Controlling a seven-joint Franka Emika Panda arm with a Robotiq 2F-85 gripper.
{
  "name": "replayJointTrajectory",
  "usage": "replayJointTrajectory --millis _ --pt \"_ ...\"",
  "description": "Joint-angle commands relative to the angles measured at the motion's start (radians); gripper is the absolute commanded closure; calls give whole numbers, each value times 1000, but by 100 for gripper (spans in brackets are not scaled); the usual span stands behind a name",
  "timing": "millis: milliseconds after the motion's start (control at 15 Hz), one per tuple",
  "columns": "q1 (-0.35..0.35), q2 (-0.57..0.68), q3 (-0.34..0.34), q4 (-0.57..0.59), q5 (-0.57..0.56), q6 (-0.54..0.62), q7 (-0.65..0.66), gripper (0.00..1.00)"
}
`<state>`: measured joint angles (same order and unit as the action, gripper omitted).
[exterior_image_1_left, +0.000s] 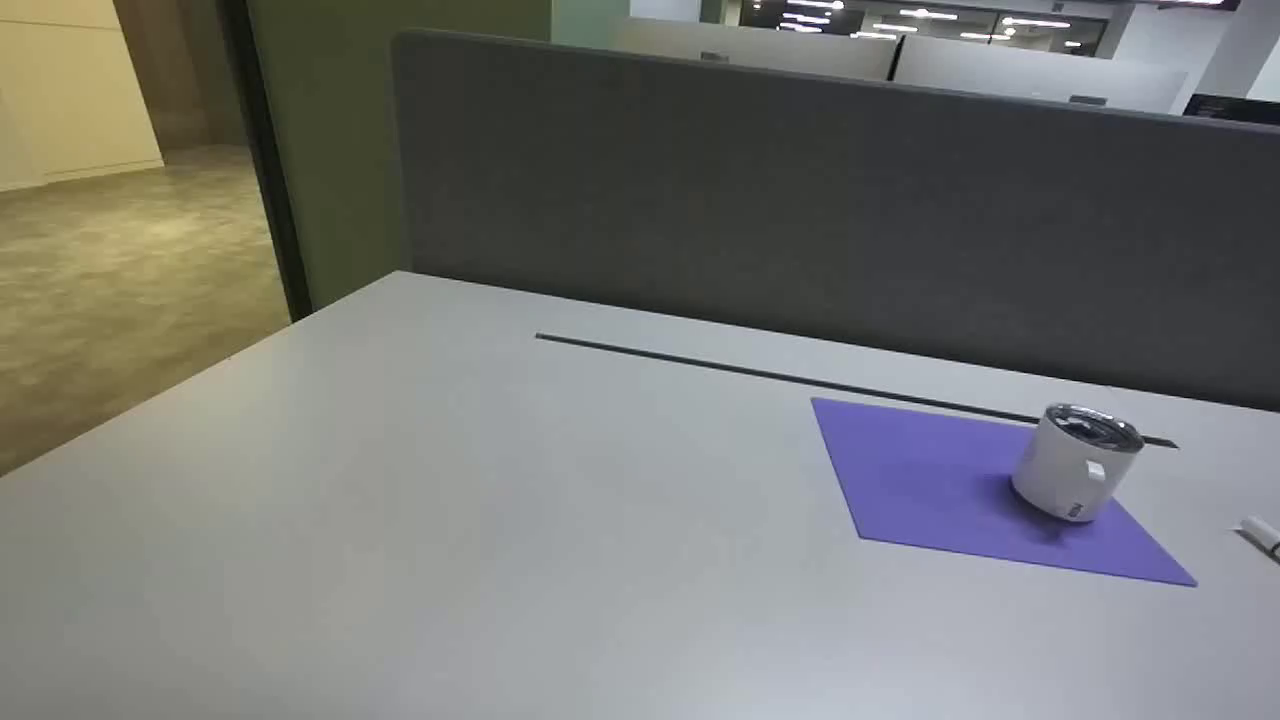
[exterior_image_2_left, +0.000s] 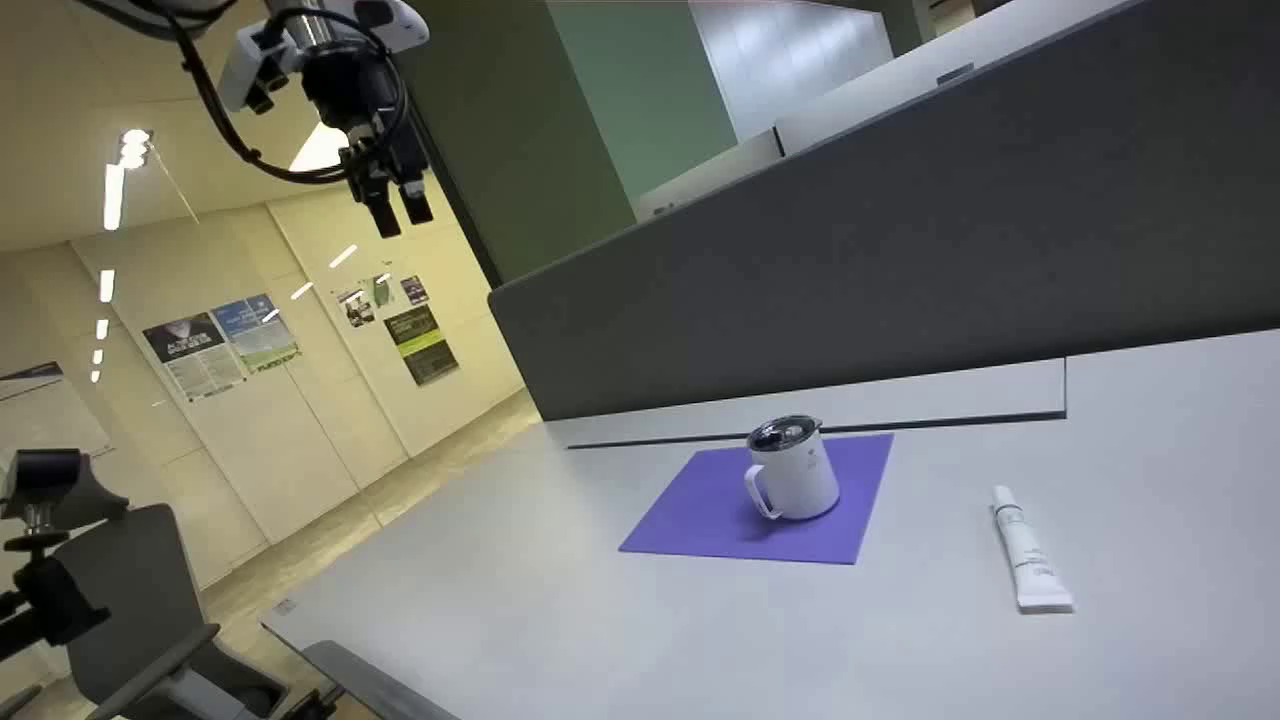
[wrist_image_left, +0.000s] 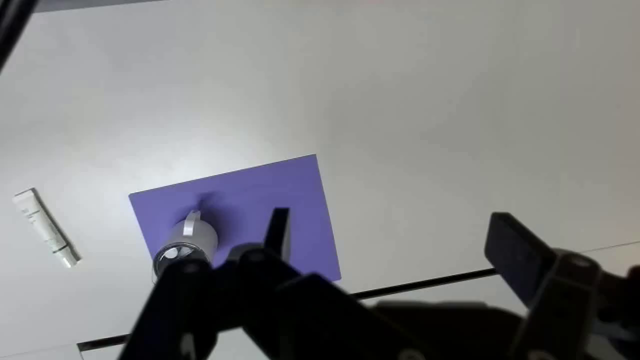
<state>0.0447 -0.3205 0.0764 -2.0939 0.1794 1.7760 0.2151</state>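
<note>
1. Nearest of all, here's the gripper (wrist_image_left: 392, 237): its fingers (wrist_image_left: 520, 255) stand wide apart, nothing between them, and an exterior view has it hanging high, well above the counter (wrist_image_left: 400, 125).

2. Down below, the purple mat (wrist_image_left: 260, 190) lies flat, reaching in behind the left-hand finger as the wrist view has it.

3. And this is the one to watch: the white lidded mug (wrist_image_left: 200, 237) stands upright on that mat, long axis vertical. From the gripper it's down and off to the left in the wrist view, outside the finger span, its handle (wrist_image_left: 190, 225) pointing toward the top of that view.

4. Farther the same way, a white squeeze tube (wrist_image_left: 42, 225) lies on the counter off the mat, long axis slanting, cap end lower right.

5. Beyond, in both exterior views, a dark strip (exterior_image_1_left: 780, 378) runs before the grey divider (exterior_image_1_left: 800, 220).
</note>
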Motion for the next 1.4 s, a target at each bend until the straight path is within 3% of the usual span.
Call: replayJointTrajectory --millis 0,467,733,800,933,1333 --pt "-1 1 1 2 0 0 0 0" --pt "-1 0 1 2 0 0 0 0" --pt "-14 100 0 49 -131 118 -94 0" --pt "-23 150 -6 66 -174 165 -110 25" --pt "-37 238 -16 97 -268 254 -148 32" --pt "-54 522 -68 214 -444 374 -230 75"
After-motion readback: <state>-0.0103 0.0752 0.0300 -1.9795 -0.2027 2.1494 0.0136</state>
